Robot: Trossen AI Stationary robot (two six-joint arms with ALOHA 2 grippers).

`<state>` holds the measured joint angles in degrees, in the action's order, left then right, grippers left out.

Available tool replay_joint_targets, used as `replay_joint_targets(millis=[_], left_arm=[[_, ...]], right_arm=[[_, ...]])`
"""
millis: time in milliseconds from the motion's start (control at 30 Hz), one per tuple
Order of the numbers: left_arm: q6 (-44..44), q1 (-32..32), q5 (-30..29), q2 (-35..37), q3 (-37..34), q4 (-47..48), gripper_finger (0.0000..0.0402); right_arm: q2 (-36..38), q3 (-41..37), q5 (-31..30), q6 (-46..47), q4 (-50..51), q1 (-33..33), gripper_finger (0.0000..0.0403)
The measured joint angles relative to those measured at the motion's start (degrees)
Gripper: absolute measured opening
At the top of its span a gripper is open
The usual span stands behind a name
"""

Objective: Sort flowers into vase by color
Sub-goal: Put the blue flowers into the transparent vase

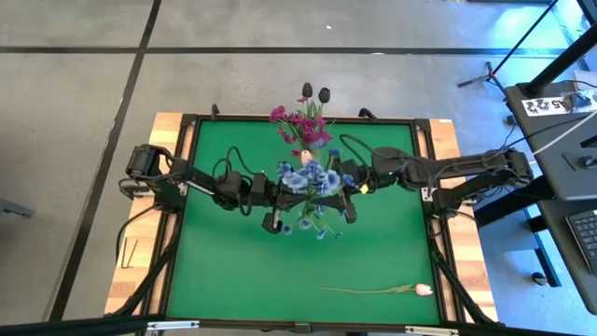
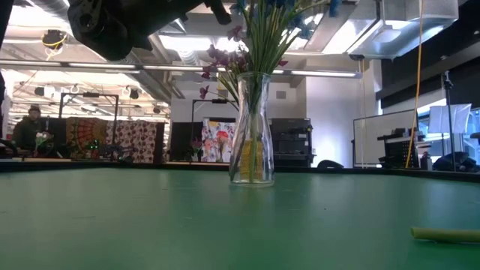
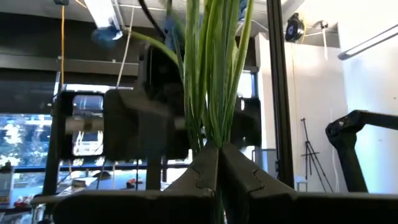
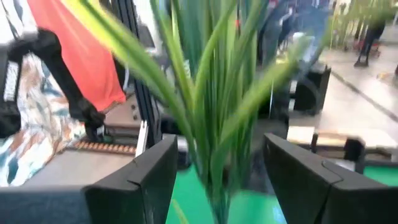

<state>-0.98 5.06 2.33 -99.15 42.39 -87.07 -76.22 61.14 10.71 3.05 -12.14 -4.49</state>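
A bunch of blue blossom sprays [image 1: 312, 177] stands upright at mid-table between both arms; its green stems [image 2: 259, 41] run down into a glass vase [image 2: 251, 142]. My left gripper [image 3: 219, 152] is shut on these stems. My right gripper [image 4: 217, 168] is open, with one finger on either side of the same stems [image 4: 208, 93], touching nothing. Behind them stand magenta sprays [image 1: 300, 126] and near-black tulip buds [image 1: 315, 92]. A pale pink tulip [image 1: 422, 290] lies flat near the table's near right corner. My left gripper [image 1: 294, 191] pinches the bundled green stems of the blue sprays [image 3: 211, 134] between its two fingers. It comes tilted upward from the table's left, its fingers lying across the upright stems. The blossoms fan out above the fingers, and the stems reach down to the vase's neck [image 2: 251, 79].
The green table mat [image 1: 233, 271] has open room on its near half and its left side. The pink tulip's stem [image 2: 446, 235] lies along the near right. A wooden border and dark frame [image 1: 177, 187] ring the mat. A person [image 2: 28, 127] sits far behind.
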Motion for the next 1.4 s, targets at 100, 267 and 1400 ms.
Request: replay_joint_targets(millis=[100, 267, 1400], left_arm=[[0.07, 0.31, -0.33, 0.00, 0.00, 0.79, 0.0000], [0.10, 0.29, -2.29, 0.00, 0.00, 2.69, 0.0000], [9.99, 12.21, -32.74, 21.39, 0.00, 36.00, 0.0110]], right_arm=[[0.21, 0.24, -1.04, 0.04, -1.00, 0.00, 0.0231], [0.12, 0.18, -1.32, 0.02, -1.33, 0.00, 0.0180], [0.09, 0.13, -0.66, -6.36, 6.81, -0.04, 0.0020]])
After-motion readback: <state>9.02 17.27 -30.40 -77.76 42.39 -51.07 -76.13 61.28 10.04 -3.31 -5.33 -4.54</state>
